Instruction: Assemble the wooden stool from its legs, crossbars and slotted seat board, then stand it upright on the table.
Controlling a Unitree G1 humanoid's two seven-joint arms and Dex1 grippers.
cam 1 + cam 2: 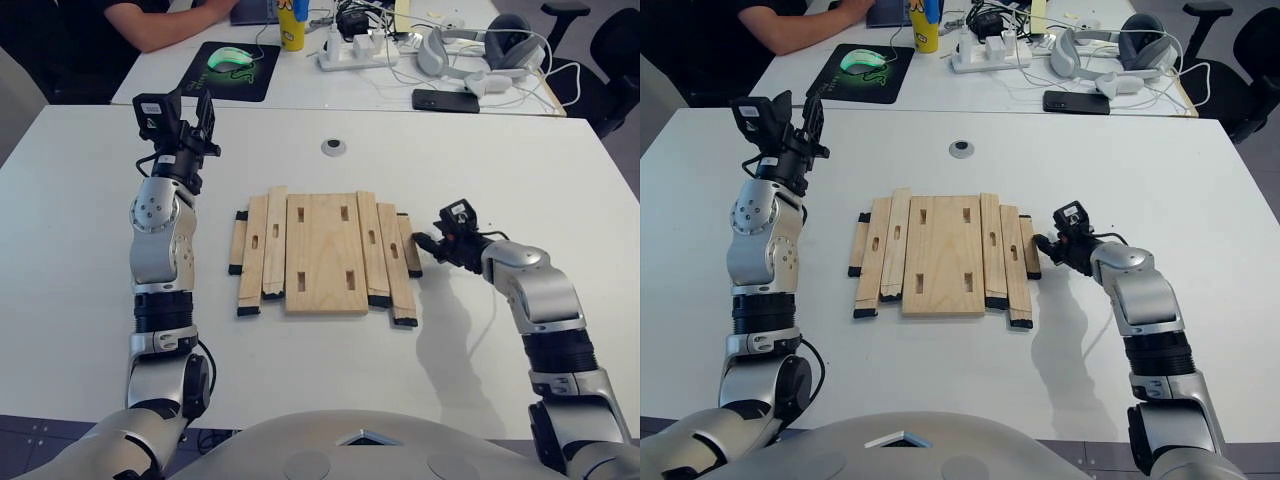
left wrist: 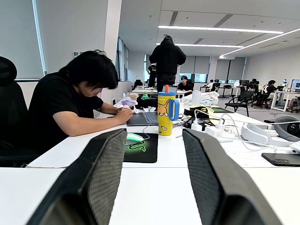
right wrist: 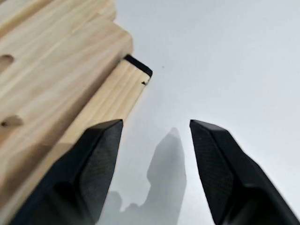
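The slotted seat board lies flat mid-table. On its left lie two legs and a short crossbar; on its right, two more legs and another short crossbar, all with black end caps. My right gripper hovers low and open just beside the right crossbar, nothing between its fingers. My left gripper is raised above the table's left rear, well away from the wood. It points toward the far desk and is open and empty.
A round cable grommet sits in the table behind the parts. The far desk carries a mouse pad, a yellow cup, a phone, headphones and cables, and a person is seated at it. Bare white tabletop surrounds the wood.
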